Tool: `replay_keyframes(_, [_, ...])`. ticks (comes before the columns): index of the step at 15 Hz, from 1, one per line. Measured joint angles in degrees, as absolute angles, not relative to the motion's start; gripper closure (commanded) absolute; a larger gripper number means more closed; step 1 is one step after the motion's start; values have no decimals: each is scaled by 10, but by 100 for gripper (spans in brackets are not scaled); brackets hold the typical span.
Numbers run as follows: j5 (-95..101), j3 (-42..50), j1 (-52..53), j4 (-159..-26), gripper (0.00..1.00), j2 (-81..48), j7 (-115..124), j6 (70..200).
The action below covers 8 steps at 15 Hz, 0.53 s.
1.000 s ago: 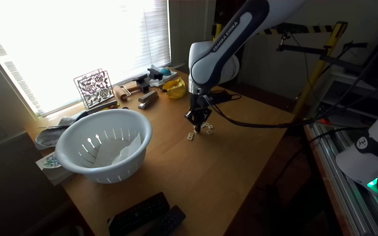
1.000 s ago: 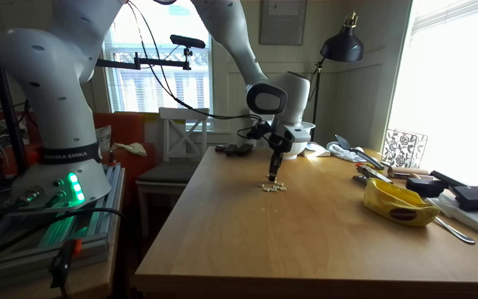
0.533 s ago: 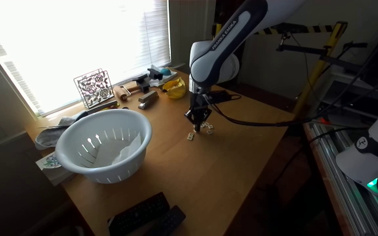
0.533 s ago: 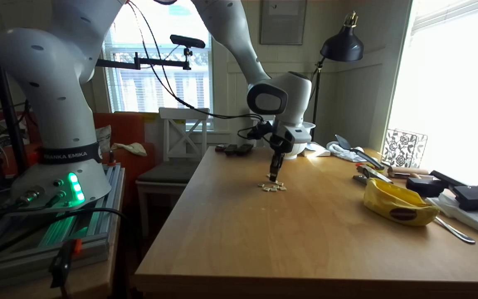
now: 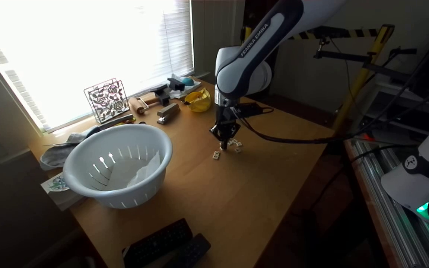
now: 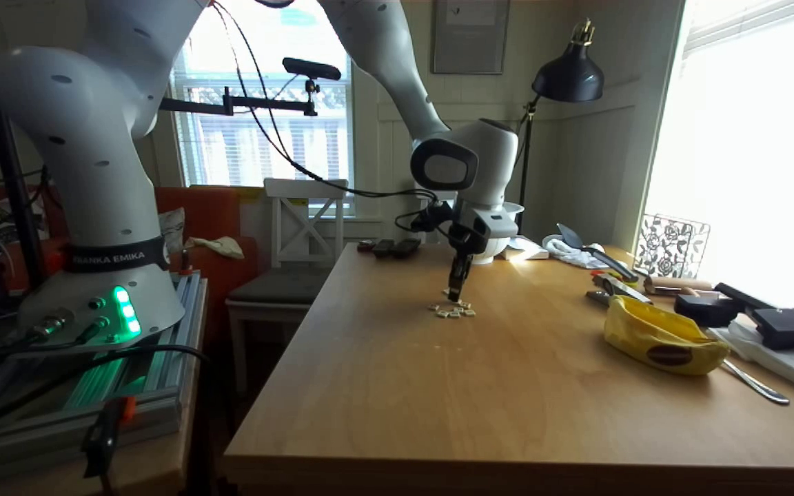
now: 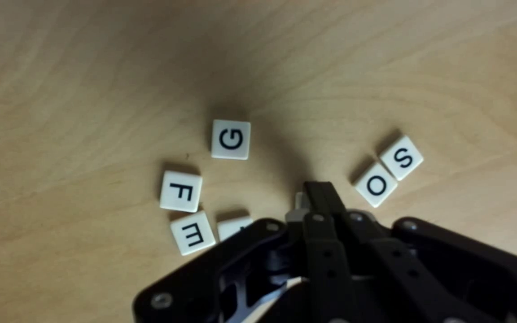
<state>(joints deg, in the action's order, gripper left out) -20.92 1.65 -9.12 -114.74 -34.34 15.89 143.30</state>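
My gripper (image 7: 319,188) is shut, its black fingertips pressed together, pointing down at the wooden table among small white letter tiles. It also shows low over the tiles in both exterior views (image 5: 224,146) (image 6: 455,295). In the wrist view, a pale tile (image 7: 301,200) shows partly behind the left fingertip; whether they touch cannot be told. The G tile (image 7: 230,139), F tile (image 7: 181,191) and E tile (image 7: 193,233) lie to the left. Another tile (image 7: 233,227) is half hidden by the gripper linkage. The O tile (image 7: 376,184) and S tile (image 7: 401,158) touch at the right.
A white colander (image 5: 117,163) with paper inside and dark remotes (image 5: 158,242) are on the table. A stapler (image 5: 168,112), a rolling pin (image 5: 137,105), a yellow banana-shaped pouch (image 6: 662,337) and a metal floral holder (image 5: 107,100) line the window side.
The arm and wrist have shifted very slightly since one second ago. Over the last half second nothing visibly moves. The tiles stay in place and the gripper stays low over them.
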Motion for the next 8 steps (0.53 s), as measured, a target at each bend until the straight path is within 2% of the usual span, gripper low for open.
replay_keyframes(8, [-209, 17, -87, -1147, 100, -343, 194, 1433])
